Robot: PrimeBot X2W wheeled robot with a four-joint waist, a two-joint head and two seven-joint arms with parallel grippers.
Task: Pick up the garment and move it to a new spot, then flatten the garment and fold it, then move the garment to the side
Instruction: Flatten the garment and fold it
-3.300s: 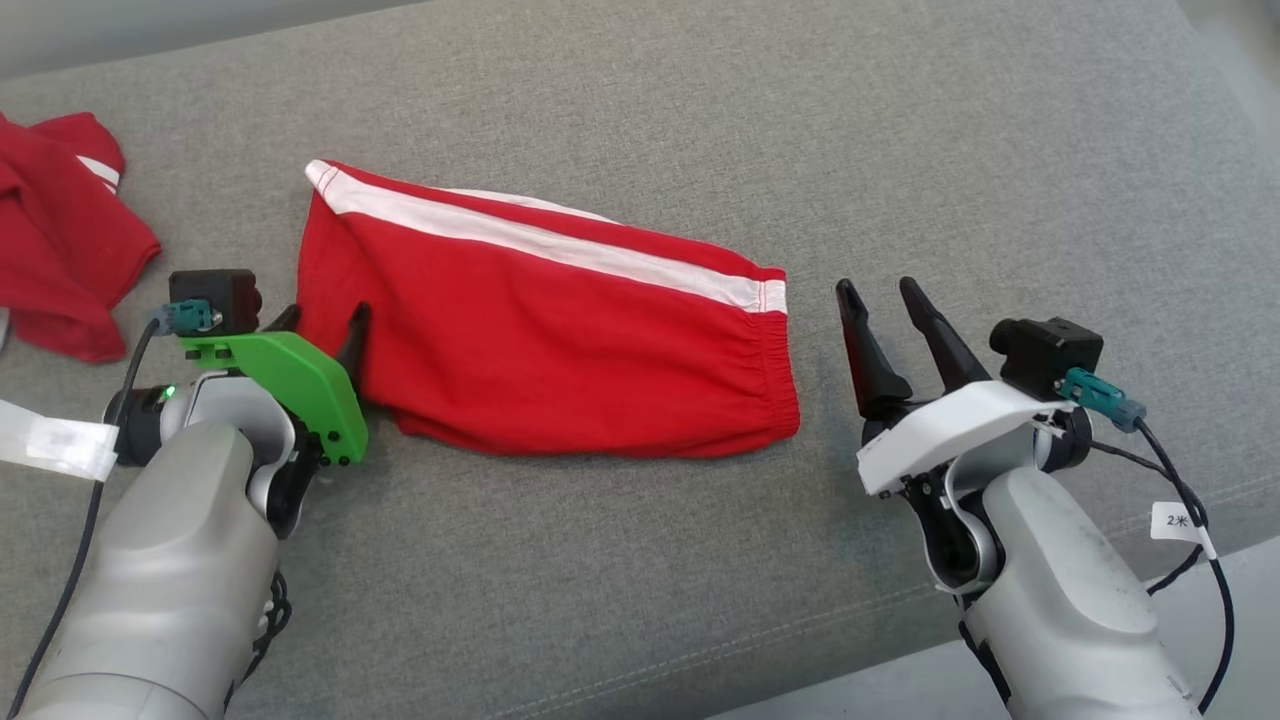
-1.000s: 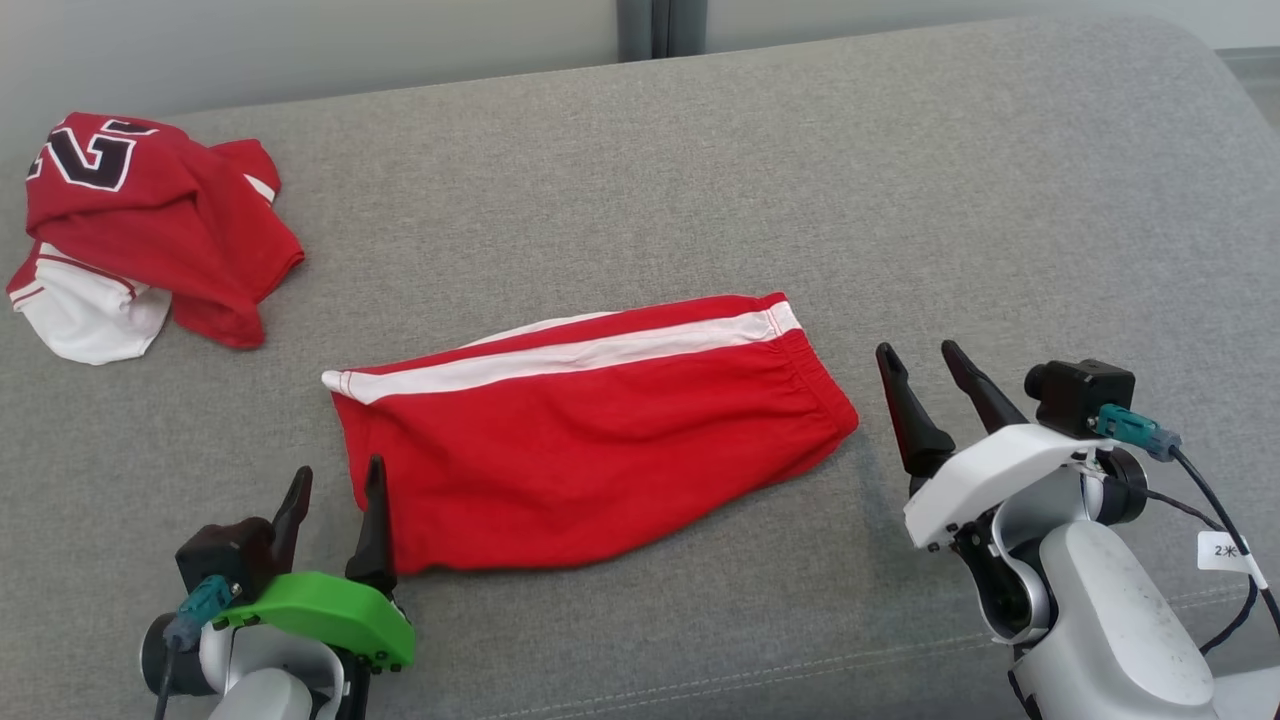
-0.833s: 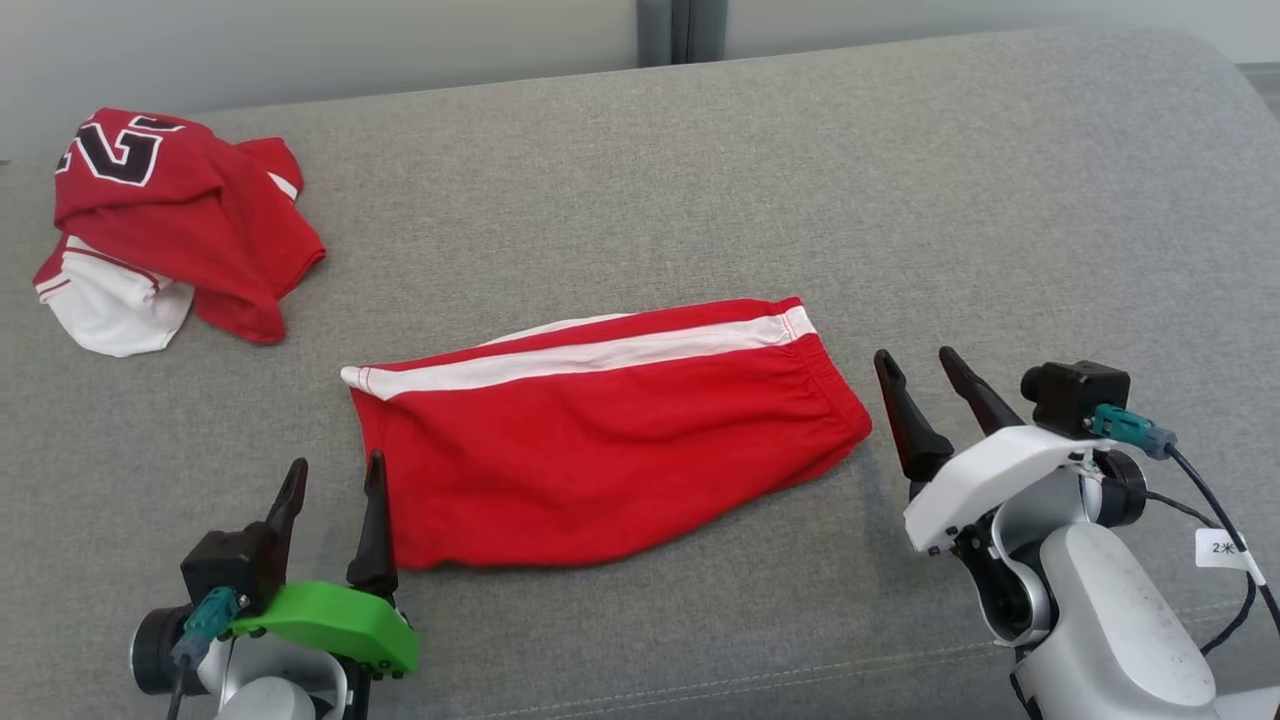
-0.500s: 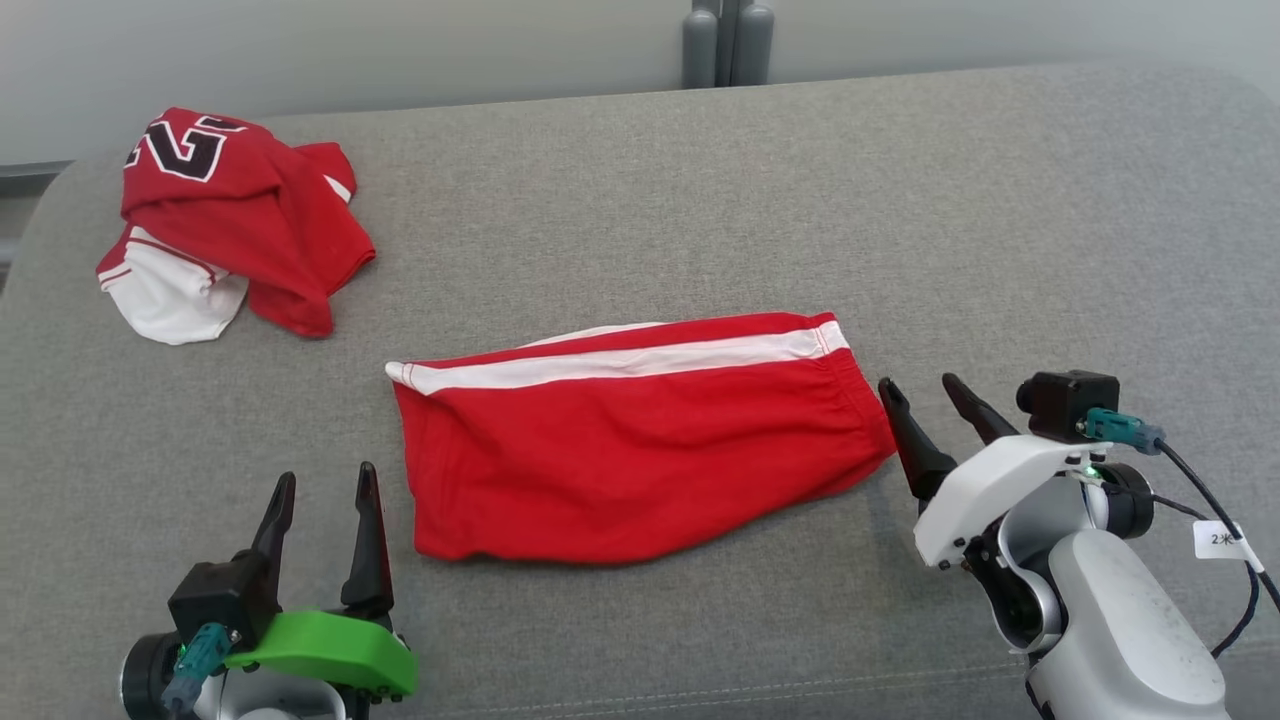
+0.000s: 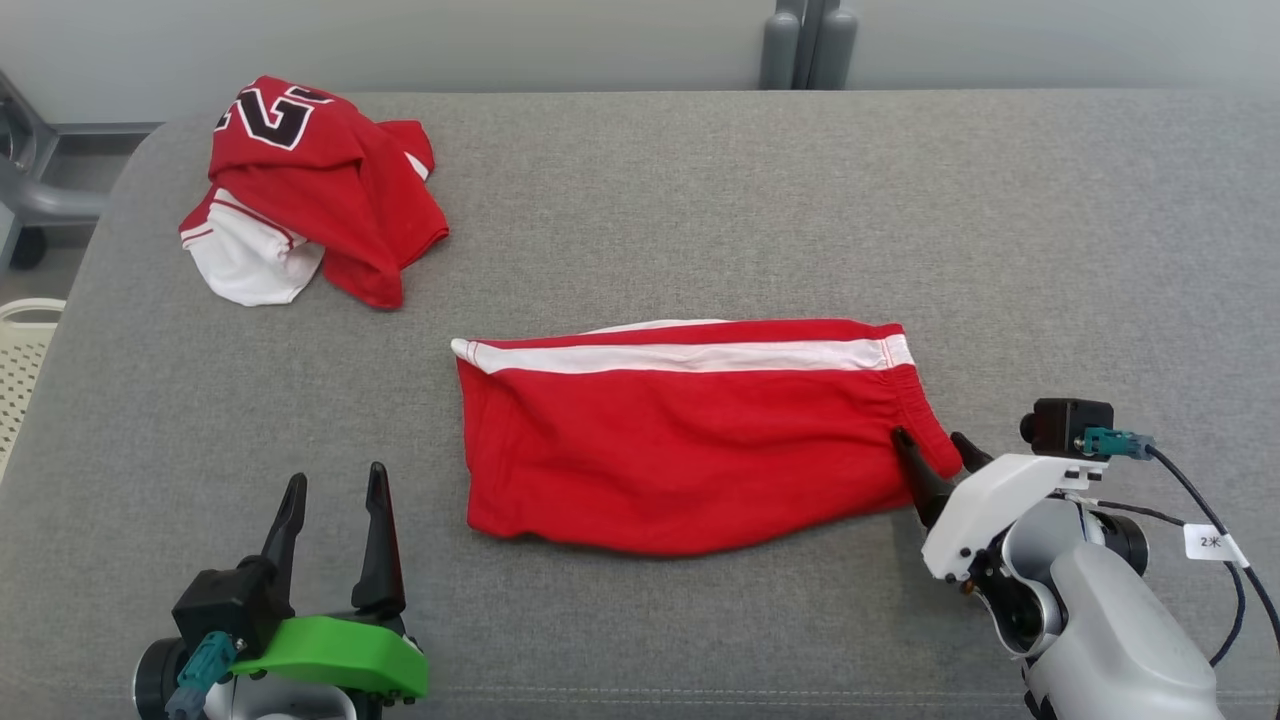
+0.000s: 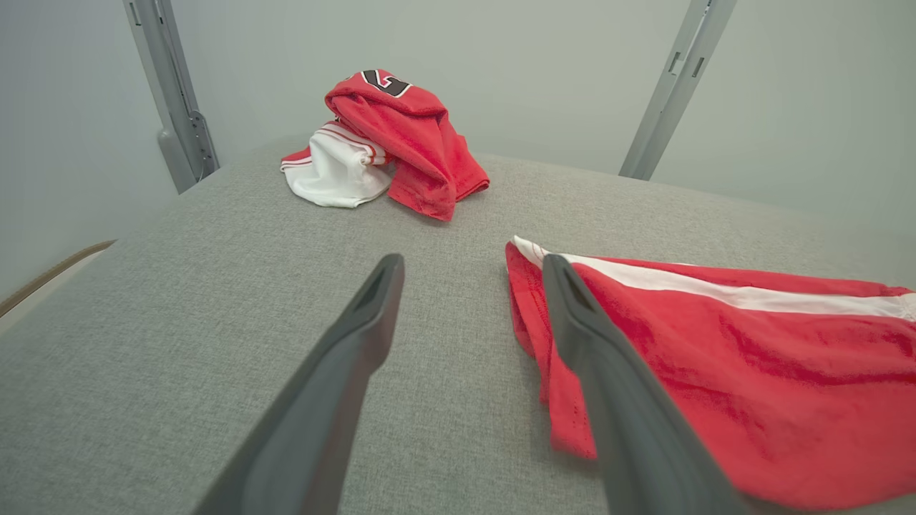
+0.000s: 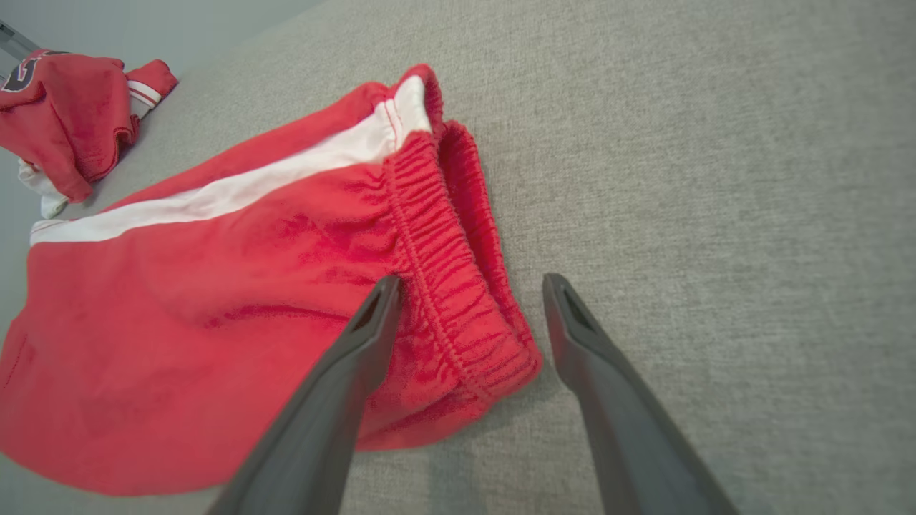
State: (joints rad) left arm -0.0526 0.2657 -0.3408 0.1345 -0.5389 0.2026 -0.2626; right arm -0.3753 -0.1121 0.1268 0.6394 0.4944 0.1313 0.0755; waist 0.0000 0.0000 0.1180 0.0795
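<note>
The garment [image 5: 680, 440], red shorts with a white side stripe, lies folded flat on the grey cushion, waistband to the right. My right gripper [image 5: 930, 442] is open and straddles the near waistband corner. In the right wrist view its left finger lies over the red cloth [image 7: 179, 300] and its right finger over bare cushion, with the right gripper [image 7: 472, 280] not pinching anything. My left gripper [image 5: 335, 478] stands open at the lower left, a little apart from the leg hem. In the left wrist view the left gripper [image 6: 472, 259] holds nothing and the garment [image 6: 715, 357] lies to the right.
A crumpled red and white jersey [image 5: 310, 180] with a number sits at the cushion's [image 5: 700, 200] far left corner; the jersey [image 6: 401, 136] lies ahead of my left fingers. A pale basket [image 5: 20, 350] shows past the left edge. Grey posts [image 5: 805, 40] stand behind the cushion.
The head camera has shifted its view. My right gripper has closed in on the waistband corner and now straddles it. My left gripper has drawn away from the leg hem.
</note>
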